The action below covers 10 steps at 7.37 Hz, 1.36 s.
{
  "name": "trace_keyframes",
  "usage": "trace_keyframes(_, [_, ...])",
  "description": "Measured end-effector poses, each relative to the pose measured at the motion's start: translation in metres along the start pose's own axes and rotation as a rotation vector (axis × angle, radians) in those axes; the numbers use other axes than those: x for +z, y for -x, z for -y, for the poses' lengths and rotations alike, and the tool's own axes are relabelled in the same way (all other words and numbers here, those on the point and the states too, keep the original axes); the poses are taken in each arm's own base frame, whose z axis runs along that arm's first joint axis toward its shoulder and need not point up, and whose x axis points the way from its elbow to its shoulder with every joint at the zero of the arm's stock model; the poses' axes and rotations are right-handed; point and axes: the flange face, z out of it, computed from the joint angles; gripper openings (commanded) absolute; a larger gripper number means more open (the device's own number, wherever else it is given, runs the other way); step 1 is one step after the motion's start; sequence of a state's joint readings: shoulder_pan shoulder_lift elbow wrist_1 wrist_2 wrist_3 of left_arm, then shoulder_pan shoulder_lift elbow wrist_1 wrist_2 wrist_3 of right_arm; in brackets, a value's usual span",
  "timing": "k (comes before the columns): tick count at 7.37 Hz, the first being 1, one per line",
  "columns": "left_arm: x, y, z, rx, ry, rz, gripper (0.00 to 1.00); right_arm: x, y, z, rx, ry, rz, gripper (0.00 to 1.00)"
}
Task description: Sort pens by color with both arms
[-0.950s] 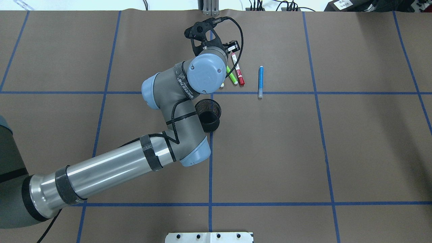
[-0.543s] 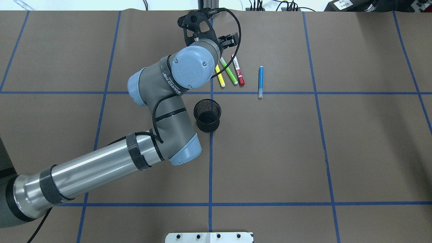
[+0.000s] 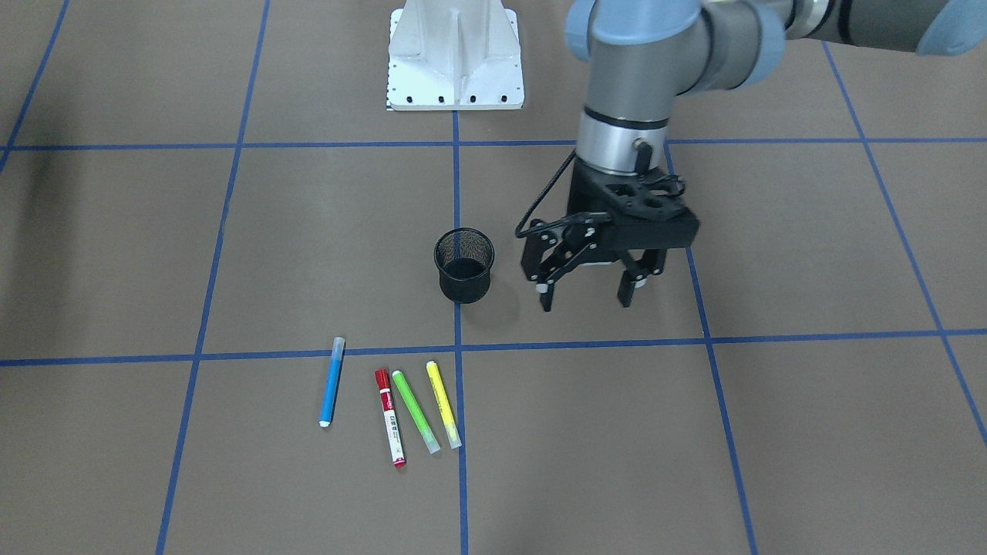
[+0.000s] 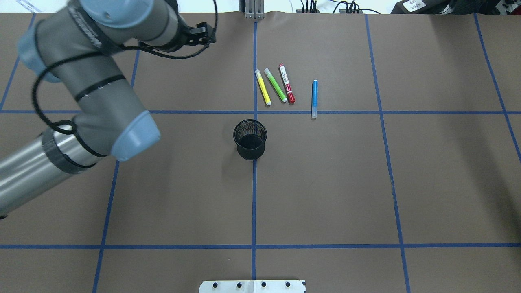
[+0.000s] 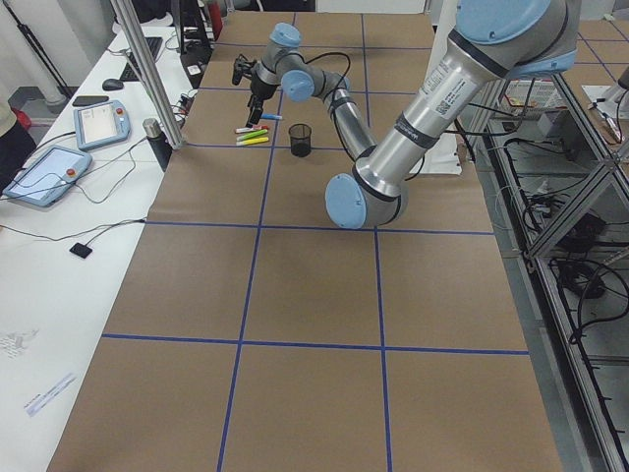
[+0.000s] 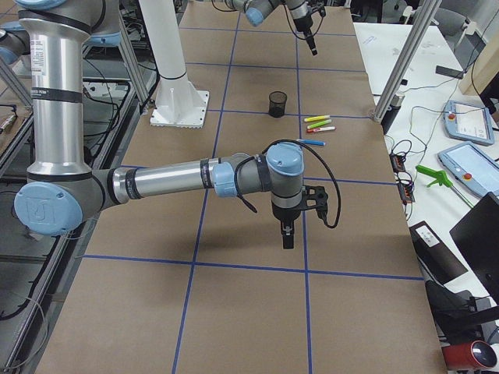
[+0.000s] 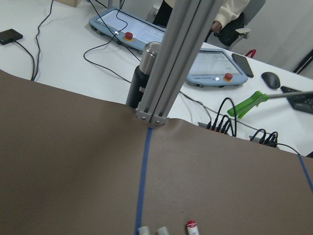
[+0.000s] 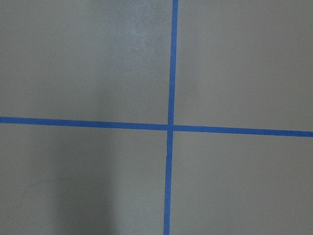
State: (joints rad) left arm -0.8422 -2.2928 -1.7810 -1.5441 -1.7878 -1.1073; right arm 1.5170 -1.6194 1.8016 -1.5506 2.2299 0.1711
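Four pens lie side by side on the brown table: yellow (image 4: 263, 87), lime green (image 4: 275, 84), a white-bodied red one (image 4: 287, 83) and blue (image 4: 314, 97). The front view shows them as yellow (image 3: 443, 403), green (image 3: 415, 411), red (image 3: 389, 416) and blue (image 3: 331, 383). My left gripper (image 3: 586, 302) hangs open and empty above the table, off to the left of the pens and cup. My right gripper (image 6: 287, 238) points down far from the pens; I cannot tell whether it is open. The right wrist view holds only a tape cross (image 8: 169, 127).
A black mesh cup (image 4: 250, 138) stands upright just in front of the pens. The white mounting base (image 3: 455, 62) is at the table's near edge. An aluminium post (image 7: 166, 63) rises at the far edge, with tablets and cables on the bench behind.
My left arm has swung up and away to the left from above the pens, uncovering the yellow and green ones. The pens and cup have not moved.
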Motion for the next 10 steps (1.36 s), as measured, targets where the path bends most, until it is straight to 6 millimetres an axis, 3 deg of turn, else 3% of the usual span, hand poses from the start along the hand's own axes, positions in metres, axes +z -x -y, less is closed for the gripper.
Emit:
trace_keyframes(2, [-0.036, 0.105, 0.034, 0.019, 0.167, 0.034, 1.0, -0.006, 0.001, -0.003, 0.061, 0.011, 0.003, 1.0])
trace_keyframes(3, [-0.045, 0.157, 0.051, 0.028, 0.239, 0.031, 1.0, -0.012, 0.004, -0.005, 0.075, 0.015, 0.003, 1.0])
trace_keyframes(5, [-0.032, 0.236, 0.078, 0.098, 0.327, 0.066, 1.0, -0.019, 0.01, -0.005, 0.073, 0.012, 0.015, 1.0])
trace_keyframes(8, [-0.005, 0.393, 0.121, 0.208, 0.421, 0.106, 1.0, -0.029, 0.02, -0.008, 0.049, 0.0, 0.052, 1.0])
trace_keyframes(10, [0.007, 0.498, 0.136, 0.236, 0.482, 0.108, 1.0, -0.029, 0.02, -0.01, 0.047, 0.002, 0.056, 1.0])
